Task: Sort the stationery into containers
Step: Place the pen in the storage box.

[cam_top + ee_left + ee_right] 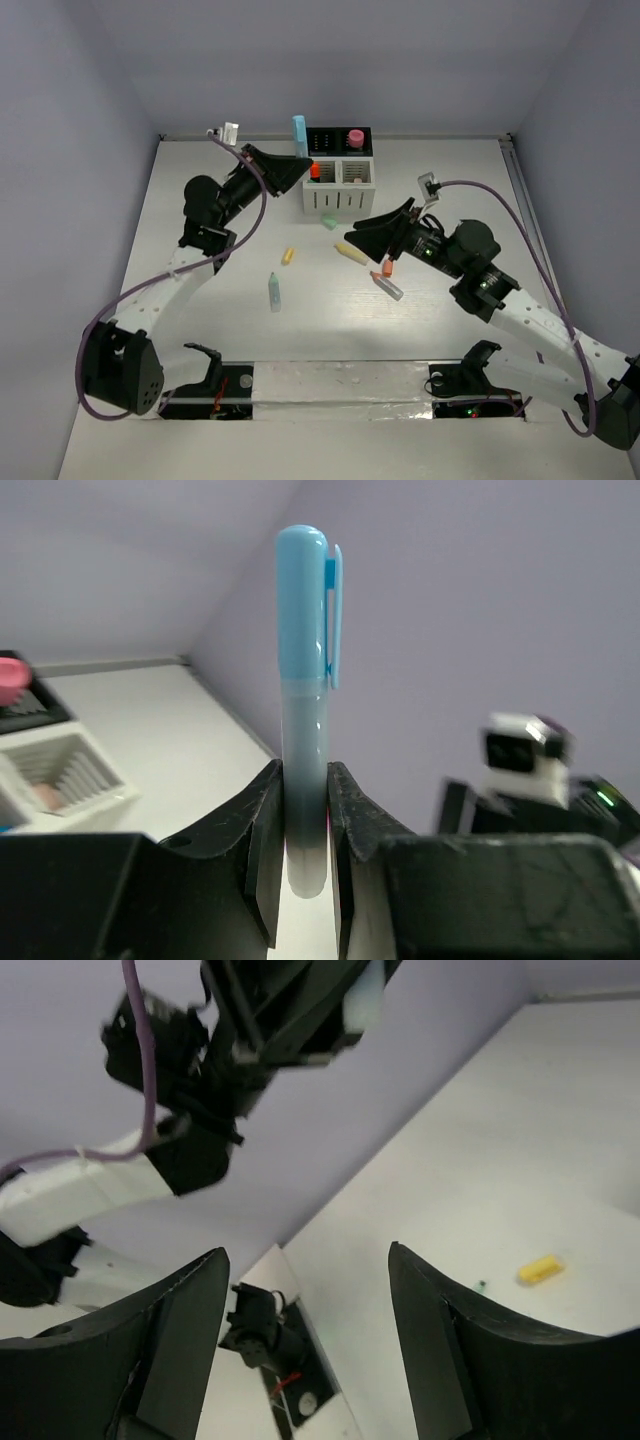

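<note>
my left gripper (302,161) is clamped on the blue highlighter (300,130), long axis upright and cap up, at the far-left corner of the organizer (340,203), which lies just right. my right gripper (354,228) hangs empty, jaws apart, near the yellow highlighter (350,252).

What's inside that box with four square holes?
The black-and-white plastic organizer holds a pink round-topped item in a back black compartment and an orange item in a white one. Walls hide anything deeper.

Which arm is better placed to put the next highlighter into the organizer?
Left. Its claw is shut on the blue highlighter, raised close by the organizer; the right claw is open and holds nothing.
</note>
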You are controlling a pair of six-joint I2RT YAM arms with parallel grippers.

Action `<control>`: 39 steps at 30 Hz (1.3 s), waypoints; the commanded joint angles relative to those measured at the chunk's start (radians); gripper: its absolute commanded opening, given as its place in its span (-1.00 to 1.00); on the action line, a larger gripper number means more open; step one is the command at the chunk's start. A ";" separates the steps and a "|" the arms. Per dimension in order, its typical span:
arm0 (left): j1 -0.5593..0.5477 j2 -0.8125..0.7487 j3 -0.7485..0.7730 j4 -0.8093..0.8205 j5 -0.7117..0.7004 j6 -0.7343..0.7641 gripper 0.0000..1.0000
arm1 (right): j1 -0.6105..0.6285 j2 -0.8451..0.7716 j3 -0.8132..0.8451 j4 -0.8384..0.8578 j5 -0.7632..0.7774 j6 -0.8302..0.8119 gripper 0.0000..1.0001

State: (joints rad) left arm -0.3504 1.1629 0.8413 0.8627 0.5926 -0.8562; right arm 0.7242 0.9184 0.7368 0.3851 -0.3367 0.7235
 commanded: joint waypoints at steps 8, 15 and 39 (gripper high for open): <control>-0.005 0.360 0.396 -0.226 -0.362 0.410 -1.00 | -0.032 -0.041 -0.120 -0.270 0.154 -0.153 0.39; -0.005 0.641 0.645 -0.290 -0.373 0.545 -1.00 | -0.042 -0.050 -0.160 -0.264 0.156 -0.154 0.39; -0.033 1.075 1.022 -0.304 -0.323 0.606 -0.85 | -0.060 -0.061 -0.166 -0.264 0.159 -0.190 0.39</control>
State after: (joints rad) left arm -0.3798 2.2337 1.8133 0.5190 0.2584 -0.2733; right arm 0.6735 0.8669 0.5571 0.0963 -0.1894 0.5568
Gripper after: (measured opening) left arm 0.155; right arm 0.698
